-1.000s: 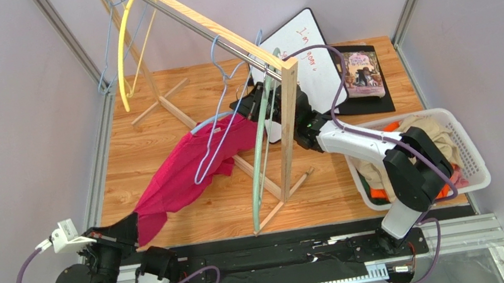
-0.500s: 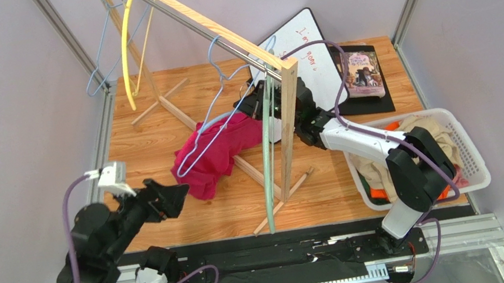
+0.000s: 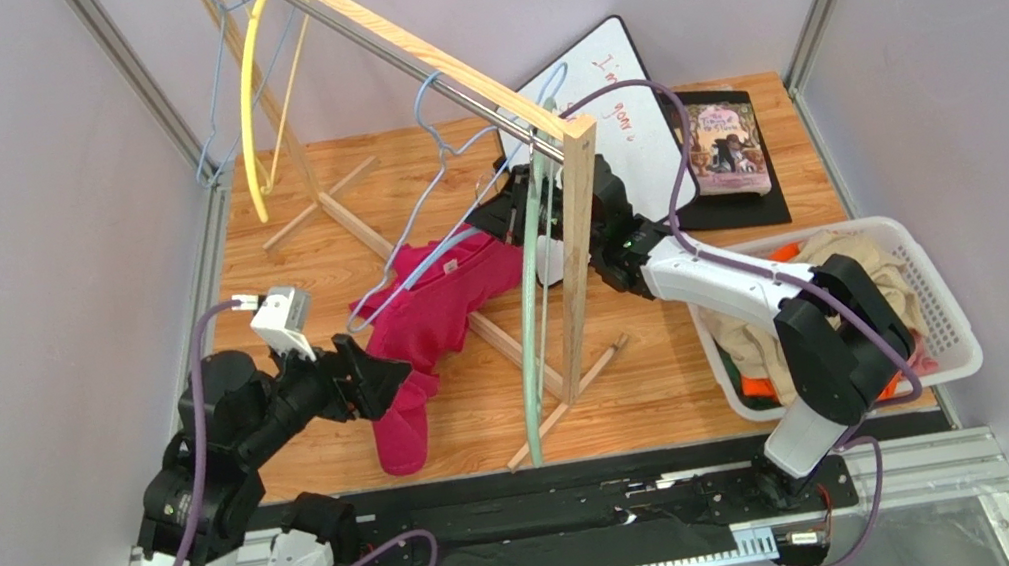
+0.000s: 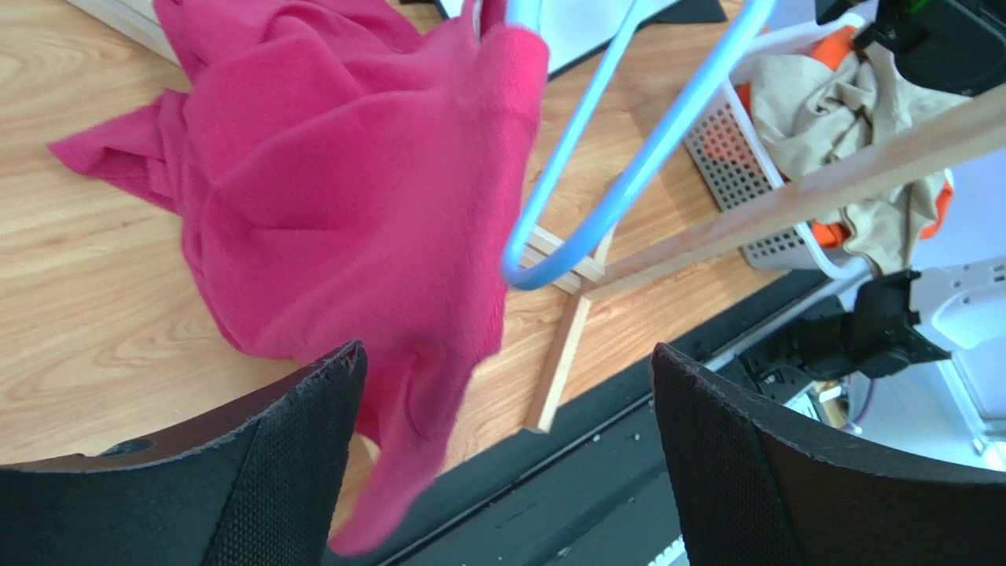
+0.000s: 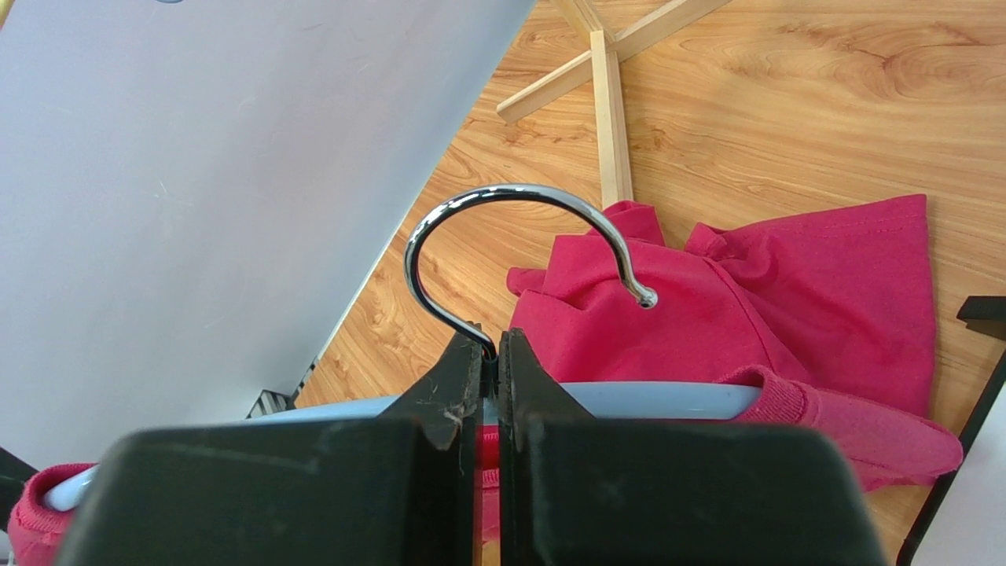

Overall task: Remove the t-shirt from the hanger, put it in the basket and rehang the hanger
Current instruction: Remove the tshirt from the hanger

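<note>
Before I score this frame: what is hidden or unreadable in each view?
Right wrist: the right gripper's own fingers hide the hanger bar's middle and lower t-shirt.
Top external: the rack post and a green hanger cross that gripper; its grip is unreadable.
Left wrist: the hanger's hook is cut off at the top edge.
Top external: the book title is too small.

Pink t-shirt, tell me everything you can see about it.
The t-shirt is bright pink soft knit, crumpled and bunched. One end is draped over the light blue hanger, which the right gripper clamps at the hook's neck. The rest sags down toward the wooden table, one fold trailing towards the near edge. The open left gripper faces it without holding it.
</note>
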You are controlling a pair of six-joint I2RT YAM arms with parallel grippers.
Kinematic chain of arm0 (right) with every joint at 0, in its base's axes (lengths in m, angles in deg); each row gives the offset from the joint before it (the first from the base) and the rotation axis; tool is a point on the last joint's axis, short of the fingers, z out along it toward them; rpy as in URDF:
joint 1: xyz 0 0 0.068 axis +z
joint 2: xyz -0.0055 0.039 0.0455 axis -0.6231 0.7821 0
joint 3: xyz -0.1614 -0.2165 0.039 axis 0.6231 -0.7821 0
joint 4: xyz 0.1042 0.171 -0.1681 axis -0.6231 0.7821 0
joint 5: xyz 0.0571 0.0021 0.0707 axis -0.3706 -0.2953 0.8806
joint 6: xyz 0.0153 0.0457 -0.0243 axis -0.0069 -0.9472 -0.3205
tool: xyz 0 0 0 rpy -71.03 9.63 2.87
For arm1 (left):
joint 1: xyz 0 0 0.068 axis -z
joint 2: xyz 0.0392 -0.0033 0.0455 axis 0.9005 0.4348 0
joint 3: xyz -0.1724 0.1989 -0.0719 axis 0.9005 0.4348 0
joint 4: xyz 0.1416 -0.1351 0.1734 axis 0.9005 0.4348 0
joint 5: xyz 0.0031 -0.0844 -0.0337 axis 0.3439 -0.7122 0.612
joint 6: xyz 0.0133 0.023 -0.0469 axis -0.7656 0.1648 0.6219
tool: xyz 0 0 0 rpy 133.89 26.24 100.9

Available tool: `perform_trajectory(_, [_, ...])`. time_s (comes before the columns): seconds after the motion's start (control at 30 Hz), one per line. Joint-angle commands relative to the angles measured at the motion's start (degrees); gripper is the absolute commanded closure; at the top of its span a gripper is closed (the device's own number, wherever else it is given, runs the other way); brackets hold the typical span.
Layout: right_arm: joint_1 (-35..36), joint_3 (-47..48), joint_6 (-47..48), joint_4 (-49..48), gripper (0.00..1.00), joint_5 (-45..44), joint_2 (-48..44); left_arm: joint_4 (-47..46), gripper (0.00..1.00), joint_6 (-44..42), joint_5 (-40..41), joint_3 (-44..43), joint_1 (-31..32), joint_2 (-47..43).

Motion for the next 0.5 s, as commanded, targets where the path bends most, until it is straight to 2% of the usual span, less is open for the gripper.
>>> perform_trajectory(0.0, [-0.1, 3.1, -2.1, -5.3, 1.0, 1.6, 0.1, -1.2, 0.15, 1.4, -1.7, 3.2, -0.1, -2.1])
perform_trajectory(0.07, [-0.2, 3.4, -2.7, -5.3, 1.0, 1.6, 0.1, -0.5, 0.18, 2.7, -0.3, 4.1, -0.1, -1.8])
perform_trajectory(0.17, [-0.1, 3.7, -3.3, -5.5, 1.0, 1.6, 0.1, 0.9, 0.42, 4.7, 4.9, 3.3, 0.0, -0.3])
perform_trajectory(0.2, [-0.2, 3.7, -3.5, -5.7, 1.0, 1.6, 0.2, 1.2, 0.56, 5.3, 6.1, 3.0, -0.1, 0.3])
perform_trajectory(0.27, [-0.2, 4.0, -4.1, -5.9, 1.0, 1.6, 0.3, 2.2, 0.61, 6.4, 7.7, 2.3, -0.1, 2.5])
perform_trajectory(0.3, [-0.1, 4.3, -4.1, -5.9, 1.0, 1.8, 0.3, 2.7, 0.73, 6.7, 8.4, 2.1, -0.1, 3.2])
perform_trajectory(0.37, [-0.2, 4.7, -4.3, -5.9, 1.0, 1.8, 0.6, 4.0, 0.89, 7.6, 11.0, 1.5, -0.1, 3.5])
perform_trajectory(0.4, [-0.3, 4.7, -4.5, -5.8, 1.0, 1.8, 0.6, 4.5, 1.0, 7.8, 11.8, 1.0, -0.1, 3.2])
perform_trajectory(0.47, [-0.6, 4.5, -4.7, -5.9, 1.0, 1.6, 0.6, 6.2, 1.0, 8.6, 14.4, 0.4, -0.1, 1.2])
